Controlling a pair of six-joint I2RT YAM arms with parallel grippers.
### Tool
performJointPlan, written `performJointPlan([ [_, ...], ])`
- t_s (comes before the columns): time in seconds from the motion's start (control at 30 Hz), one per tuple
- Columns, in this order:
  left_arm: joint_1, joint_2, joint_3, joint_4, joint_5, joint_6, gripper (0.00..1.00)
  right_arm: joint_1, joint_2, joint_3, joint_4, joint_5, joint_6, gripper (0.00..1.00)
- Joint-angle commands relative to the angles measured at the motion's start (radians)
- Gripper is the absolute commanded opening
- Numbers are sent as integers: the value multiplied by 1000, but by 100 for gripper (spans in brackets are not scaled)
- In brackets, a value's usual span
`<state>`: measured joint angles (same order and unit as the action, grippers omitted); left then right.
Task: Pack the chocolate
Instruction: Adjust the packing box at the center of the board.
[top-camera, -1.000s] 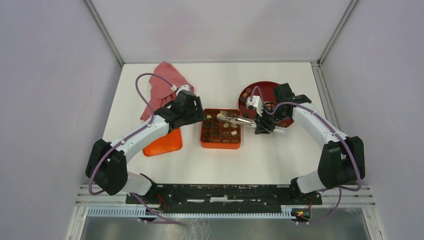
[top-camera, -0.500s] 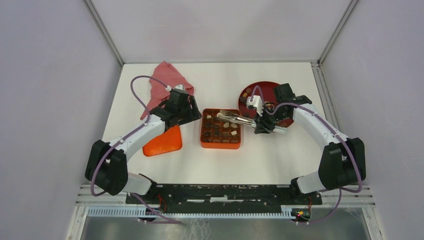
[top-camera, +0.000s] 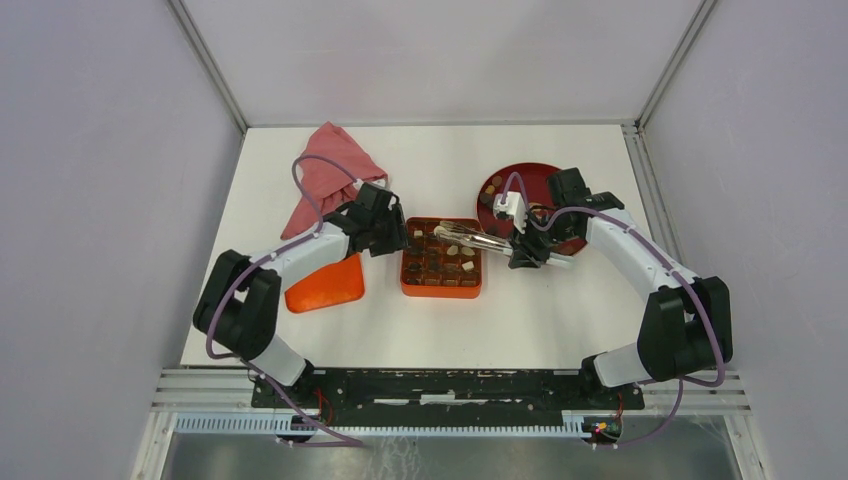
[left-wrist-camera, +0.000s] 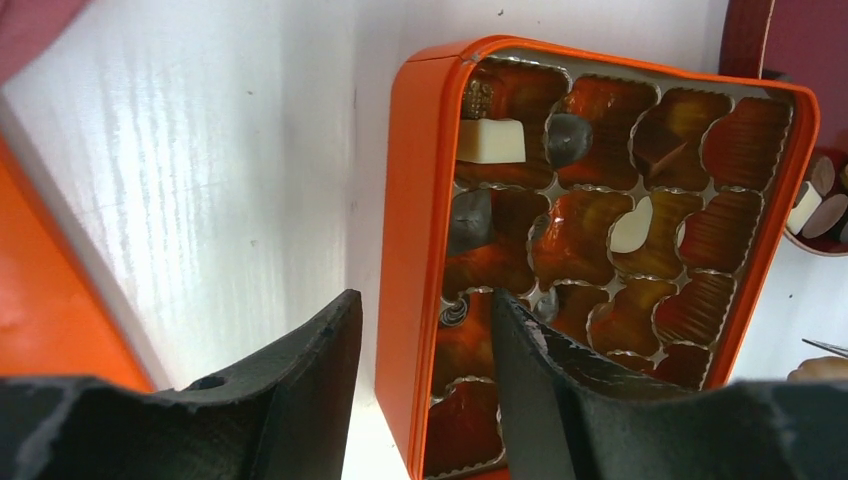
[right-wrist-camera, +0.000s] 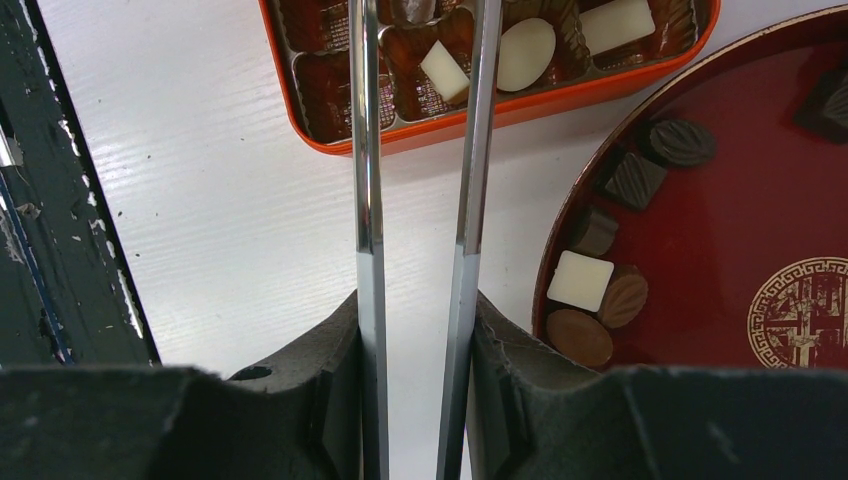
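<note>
Unclenched, the left hand (left-wrist-camera: 422, 305) straddles the box (left-wrist-camera: 400, 200) at its left wall; the right hand (right-wrist-camera: 415, 320) grasps tongs (right-wrist-camera: 367, 150) above it. Box and plate (right-wrist-camera: 720, 180) hold chocolate (right-wrist-camera: 580, 280). Risk: clamping could jolt seated pieces.

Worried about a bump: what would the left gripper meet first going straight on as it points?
Probably the orange box, whose side wall lies between the left gripper's spread fingers; how near is unclear.
</note>
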<state>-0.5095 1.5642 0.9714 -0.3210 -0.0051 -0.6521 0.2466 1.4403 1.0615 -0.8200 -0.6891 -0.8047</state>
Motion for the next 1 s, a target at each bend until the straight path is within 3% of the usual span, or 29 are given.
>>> performJointPlan([
  [0.0, -10, 42, 46, 61, 38, 51, 56, -2, -33, -4, 34, -35, 8, 0],
  [0.17, -19, 112, 116, 24, -5, 75, 45, -1, -34, 3, 21, -29, 1, 0],
  [0.37, -54, 174, 190, -32, -90, 105, 19, -1, -46, -2, 14, -24, 2, 0],
  [0.63, -68, 183, 190, -39, -121, 131, 17, -3, -43, 27, -8, -30, 1, 0],
  [0.7, -71, 174, 187, -37, -149, 140, 4, -2, -41, 36, -12, -31, 1, 0],
  [0.97, -106, -76, 62, 90, -361, 203, 2, -20, -38, 92, -31, -62, 13, 0],
])
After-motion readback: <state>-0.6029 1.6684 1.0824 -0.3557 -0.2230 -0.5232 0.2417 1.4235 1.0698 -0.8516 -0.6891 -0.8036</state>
